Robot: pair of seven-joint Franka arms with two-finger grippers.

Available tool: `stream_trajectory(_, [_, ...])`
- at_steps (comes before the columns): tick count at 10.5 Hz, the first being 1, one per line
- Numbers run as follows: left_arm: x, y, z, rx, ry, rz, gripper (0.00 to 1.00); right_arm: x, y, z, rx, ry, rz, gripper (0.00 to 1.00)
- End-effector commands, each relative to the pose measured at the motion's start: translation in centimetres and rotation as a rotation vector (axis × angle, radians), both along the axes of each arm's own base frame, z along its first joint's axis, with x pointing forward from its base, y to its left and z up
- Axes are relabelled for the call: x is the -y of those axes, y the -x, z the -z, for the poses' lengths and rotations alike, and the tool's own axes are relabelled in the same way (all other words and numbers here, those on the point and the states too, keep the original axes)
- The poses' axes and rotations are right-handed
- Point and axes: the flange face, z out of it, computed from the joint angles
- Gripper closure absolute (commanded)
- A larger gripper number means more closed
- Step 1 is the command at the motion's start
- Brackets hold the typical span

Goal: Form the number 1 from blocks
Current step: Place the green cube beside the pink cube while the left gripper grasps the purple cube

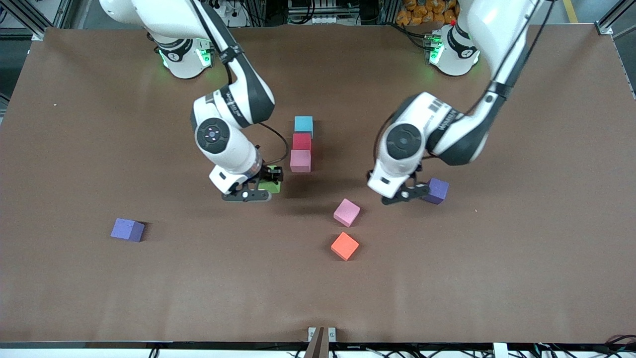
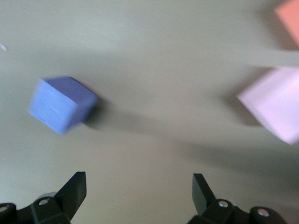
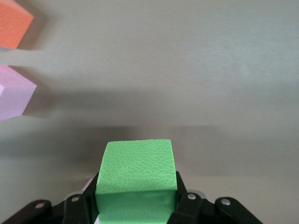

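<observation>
Over the brown table, the right gripper (image 1: 262,190) is clamping a green foam cube (image 3: 136,175) while the left gripper (image 1: 408,193) is hanging open-fingered beside a purple foam cube (image 1: 437,191)

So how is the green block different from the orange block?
The green block is clamped in the right gripper, which is shut on it beside the column of blocks; the orange block lies loose on the table, nearer the front camera. Green sits square in the fingers; orange lies turned cornerwise. Both are small cubes, seemingly the same size.
</observation>
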Motion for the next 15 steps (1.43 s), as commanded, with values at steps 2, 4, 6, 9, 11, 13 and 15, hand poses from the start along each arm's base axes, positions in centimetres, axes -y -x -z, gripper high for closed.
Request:
stream_trajectory(2, [-8.0, 0.6, 2.0, 0.071, 0.004, 0.149, 0.00, -4.4, -1.1, 3.5, 0.014, 0.022, -0.020, 0.43])
stream_trajectory(4, [-11.8, -0.7, 2.0, 0.039, 0.032, 0.337, 0.00, -6.0, -0.6, 5.3, -0.009, -0.020, 0.019, 0.43])
stream_trajectory(6, [-13.8, -1.1, 2.5, -0.003, 0.065, 0.496, 0.00, -7.3, 0.2, 6.8, 0.001, -0.013, 0.041, 0.43])
stream_trajectory(9, [-11.5, -0.2, 4.4, -0.037, 0.098, 0.551, 0.00, -7.5, 1.1, 7.8, -0.027, 0.006, 0.052, 0.43])
stream_trajectory(11, [-11.1, 0.5, 6.2, -0.076, 0.109, 0.608, 0.00, -7.5, 1.9, 8.4, -0.041, 0.017, 0.049, 0.43])
stream_trajectory(13, [-11.6, 0.5, 7.2, -0.100, 0.118, 0.654, 0.00, -7.6, 2.5, 8.9, -0.050, 0.025, 0.052, 0.43])
stream_trajectory(15, [-12.0, 0.3, 7.9, -0.105, 0.120, 0.653, 0.00, -8.1, 3.4, 9.1, -0.060, 0.031, 0.046, 0.40])
